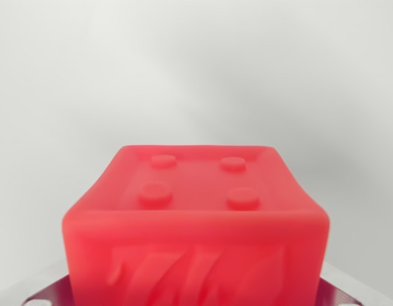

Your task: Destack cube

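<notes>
The red cube (195,226) fills the lower middle of my wrist view, sitting at six o'clock from the picture's centre and running off the bottom edge. Its top face tilts toward my camera and carries four round studs (198,180) in a square pattern, two toward twelve o'clock and two nearer me. A raised rim runs around that top face. On the face turned toward me I see slanted, raised ridges moulded into the plastic, cut off by the bottom edge. The surface looks smooth and slightly glossy, with rounded corners.

At seven o'clock and five o'clock, just beside the cube's lower corners, flat grey metal parts (43,291) poke into the picture; both sides show a pale, rounded spot at the bottom edge. I take them for parts of my own rig, and the tips of my fingers show as dark, reddish wedges against both sides of the cube.

Behind and around the cube, from nine o'clock through twelve to three, lies a plain, pale grey-white background (196,70) with soft shading.
</notes>
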`<state>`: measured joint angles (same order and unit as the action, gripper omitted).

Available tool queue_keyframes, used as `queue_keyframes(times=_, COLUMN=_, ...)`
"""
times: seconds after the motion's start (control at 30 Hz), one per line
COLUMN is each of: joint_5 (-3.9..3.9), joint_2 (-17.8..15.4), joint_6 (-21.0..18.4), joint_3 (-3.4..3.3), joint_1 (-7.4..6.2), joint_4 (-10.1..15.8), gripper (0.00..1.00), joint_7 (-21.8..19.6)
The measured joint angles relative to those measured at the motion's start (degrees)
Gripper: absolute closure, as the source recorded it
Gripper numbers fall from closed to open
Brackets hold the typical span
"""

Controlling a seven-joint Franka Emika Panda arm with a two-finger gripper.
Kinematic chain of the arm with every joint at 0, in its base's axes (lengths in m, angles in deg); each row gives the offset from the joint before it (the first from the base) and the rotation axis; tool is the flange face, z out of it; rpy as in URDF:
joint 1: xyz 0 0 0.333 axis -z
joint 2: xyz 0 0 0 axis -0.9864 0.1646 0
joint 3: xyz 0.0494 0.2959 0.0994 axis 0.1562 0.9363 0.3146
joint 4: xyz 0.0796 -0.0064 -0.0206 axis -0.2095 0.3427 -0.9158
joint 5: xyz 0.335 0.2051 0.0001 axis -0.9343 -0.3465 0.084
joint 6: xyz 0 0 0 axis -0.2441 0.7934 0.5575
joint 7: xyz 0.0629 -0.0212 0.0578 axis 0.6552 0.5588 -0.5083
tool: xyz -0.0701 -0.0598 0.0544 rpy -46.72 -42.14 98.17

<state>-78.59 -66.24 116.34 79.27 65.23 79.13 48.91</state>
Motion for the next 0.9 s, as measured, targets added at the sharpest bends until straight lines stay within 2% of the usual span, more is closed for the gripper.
queue_keyframes(times=0.3, joint_5=0.35, joint_2=1.7, joint_6=0.1, joint_3=0.48, joint_1=-0.82, joint_4=-1.5, gripper=1.0, joint_7=0.4)
queue_keyframes(times=0.9, joint_5=1.88, joint_2=10.1, joint_6=7.8, joint_3=-0.05, joint_1=-1.05, joint_4=-1.7, gripper=1.0, joint_7=-0.3)
